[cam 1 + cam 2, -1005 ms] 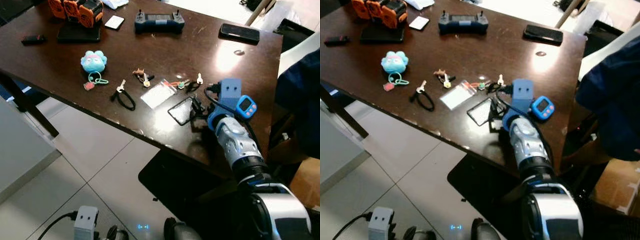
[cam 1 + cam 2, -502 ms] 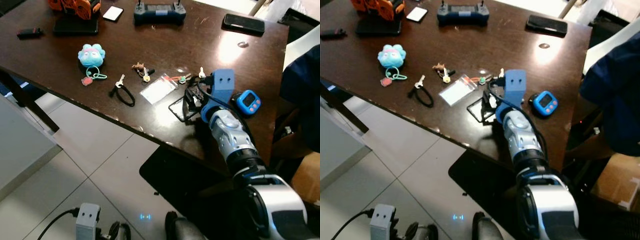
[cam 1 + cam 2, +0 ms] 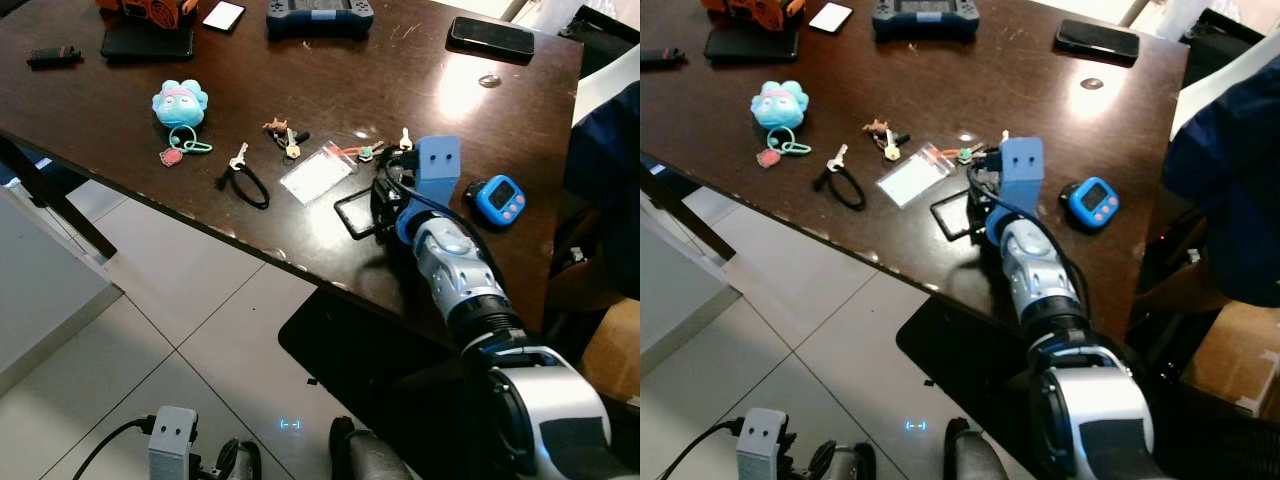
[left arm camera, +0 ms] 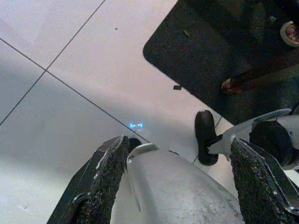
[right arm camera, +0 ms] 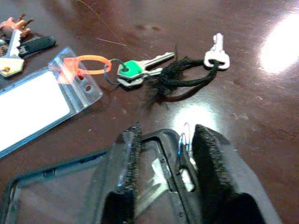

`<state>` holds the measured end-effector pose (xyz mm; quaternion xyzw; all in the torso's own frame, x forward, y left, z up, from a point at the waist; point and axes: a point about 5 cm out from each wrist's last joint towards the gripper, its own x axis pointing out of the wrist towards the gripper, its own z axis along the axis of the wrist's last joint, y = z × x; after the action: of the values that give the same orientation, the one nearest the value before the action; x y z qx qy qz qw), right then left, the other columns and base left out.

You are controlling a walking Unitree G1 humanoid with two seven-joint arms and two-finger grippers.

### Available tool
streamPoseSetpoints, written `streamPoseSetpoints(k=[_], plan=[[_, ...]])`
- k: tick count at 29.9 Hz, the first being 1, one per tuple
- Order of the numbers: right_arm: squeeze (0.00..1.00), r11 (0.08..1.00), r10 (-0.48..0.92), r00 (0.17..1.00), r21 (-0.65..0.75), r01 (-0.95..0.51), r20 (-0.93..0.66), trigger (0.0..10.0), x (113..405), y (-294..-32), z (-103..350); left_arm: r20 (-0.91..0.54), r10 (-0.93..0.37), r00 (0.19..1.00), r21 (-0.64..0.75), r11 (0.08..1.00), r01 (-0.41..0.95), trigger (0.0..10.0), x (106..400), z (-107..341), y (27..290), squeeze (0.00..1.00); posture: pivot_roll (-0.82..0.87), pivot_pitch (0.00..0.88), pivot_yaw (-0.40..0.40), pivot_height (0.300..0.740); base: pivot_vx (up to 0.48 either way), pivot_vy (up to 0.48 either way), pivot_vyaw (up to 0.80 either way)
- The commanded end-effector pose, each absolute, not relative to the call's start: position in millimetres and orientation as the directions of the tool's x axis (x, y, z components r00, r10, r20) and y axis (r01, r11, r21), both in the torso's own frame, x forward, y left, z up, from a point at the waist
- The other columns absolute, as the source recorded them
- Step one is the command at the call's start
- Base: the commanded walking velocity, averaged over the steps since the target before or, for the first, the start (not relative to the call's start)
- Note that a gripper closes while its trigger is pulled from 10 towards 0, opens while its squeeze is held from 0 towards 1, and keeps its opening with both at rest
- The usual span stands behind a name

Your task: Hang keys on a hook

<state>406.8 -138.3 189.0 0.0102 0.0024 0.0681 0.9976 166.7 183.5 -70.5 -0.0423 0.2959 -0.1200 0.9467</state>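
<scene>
My right gripper [image 5: 163, 161] sits low on the table [image 3: 120, 110], fingers narrowly parted around a black-framed card holder [image 3: 358, 213]. The green-capped keys [image 5: 135, 70] lie near it, at eleven o'clock. My left gripper [image 4: 175, 172] hangs wide open above the floor.

Dark wooden table [image 3: 300, 70], blue plush keychain [image 3: 180, 102], scattered keys [image 3: 286, 140], clear badge holder [image 3: 317, 175], black card frame [image 3: 362, 212], phone [image 3: 491, 36], controller [image 3: 320, 15], blue timer [image 3: 500, 198]

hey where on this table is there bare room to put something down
Bare wood lies between the blue controller, the phone and the key row, and between the plush toy and the black dock. It is crowded around the right gripper, badge holder and keys.
</scene>
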Motion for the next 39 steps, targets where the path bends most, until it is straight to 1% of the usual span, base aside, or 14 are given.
streamPoseSetpoints(k=[1,17,23,24,25,28,32,34,36,37,38,39], plan=[[0.00,0.993,0.120,0.987,0.028,-0.118,-0.106,0.0,401,-141,163,-0.607,-0.258,0.751,-0.176,0.966,0.190,10.0,148,-80,181,0.00,0.04,0.277,0.042,0.740,0.000,0.000,0.00],[0.00,0.995,0.094,0.992,0.034,-0.092,-0.079,0.0,402,-149,167,-0.600,-0.252,0.760,-0.171,0.968,0.185,10.0,159,-78,179,0.00,0.04,0.246,0.036,0.740,0.000,0.000,0.00],[0.00,0.994,0.106,0.994,0.035,-0.104,-0.041,0.0,403,-149,173,-0.598,-0.250,0.761,-0.170,0.968,0.185,10.0,161,-77,178,0.00,0.04,0.236,0.033,0.740,0.000,0.000,0.00],[0.00,0.989,0.143,0.990,0.032,-0.143,0.018,0.0,403,-145,181,-0.593,-0.245,0.767,-0.171,0.969,0.178,10.0,164,-76,178,0.00,0.04,0.221,0.026,0.740,0.000,0.000,0.00],[0.00,0.989,0.143,0.990,0.032,-0.143,0.018,0.0,403,-145,181,-0.593,-0.245,0.767,-0.171,0.969,0.178,10.0,164,-76,178,0.00,0.04,0.221,0.026,0.740,0.000,0.000,0.00],[0.00,0.971,0.237,0.960,-0.024,-0.236,0.148,0.0,402,-137,202,-0.573,-0.219,0.790,-0.180,0.974,0.140,10.0,176,-71,179,0.00,0.03,0.196,0.014,0.740,0.000,0.000,0.00],[0.00,0.969,0.244,0.955,-0.076,-0.234,0.166,0.0,401,-142,205,-0.558,-0.205,0.804,-0.189,0.975,0.117,10.0,184,-68,179,0.00,0.03,0.180,0.010,0.740,0.000,0.000,0.00],[0.00,0.969,0.244,0.955,-0.078,-0.234,0.168,0.0,401,-142,206,-0.554,-0.202,0.807,-0.192,0.975,0.112,10.0,186,-67,179,0.00,0.03,0.180,0.010,0.740,0.000,0.000,0.00],[0.00,0.968,0.251,0.948,-0.071,-0.242,0.193,0.0,399,-145,209,-0.532,-0.170,0.830,-0.203,0.977,0.070,10.0,192,-63,185,0.00,0.02,0.170,0.009,0.740,0.000,0.000,0.00],[0.00,0.964,0.265,0.941,-0.062,-0.258,0.213,0.0,398,-145,211,-0.511,-0.130,0.850,-0.213,0.977,0.022,10.0,197,-59,192,0.00,0.02,0.164,0.008,0.740,0.000,0.000,0.00],[0.00,0.964,0.265,0.941,-0.062,-0.258,0.213,0.0,398,-145,211,-0.511,-0.130,0.850,-0.213,0.977,0.022,10.0,197,-59,192,0.00,0.02,0.164,0.008,0.740,0.000,0.000,0.00],[0.00,0.961,0.275,0.934,-0.057,-0.269,0.227,0.0,398,-145,213,-0.497,-0.102,0.862,-0.221,0.975,-0.012,10.0,201,-57,198,0.00,0.02,0.164,0.008,0.740,0.000,0.000,0.00]])
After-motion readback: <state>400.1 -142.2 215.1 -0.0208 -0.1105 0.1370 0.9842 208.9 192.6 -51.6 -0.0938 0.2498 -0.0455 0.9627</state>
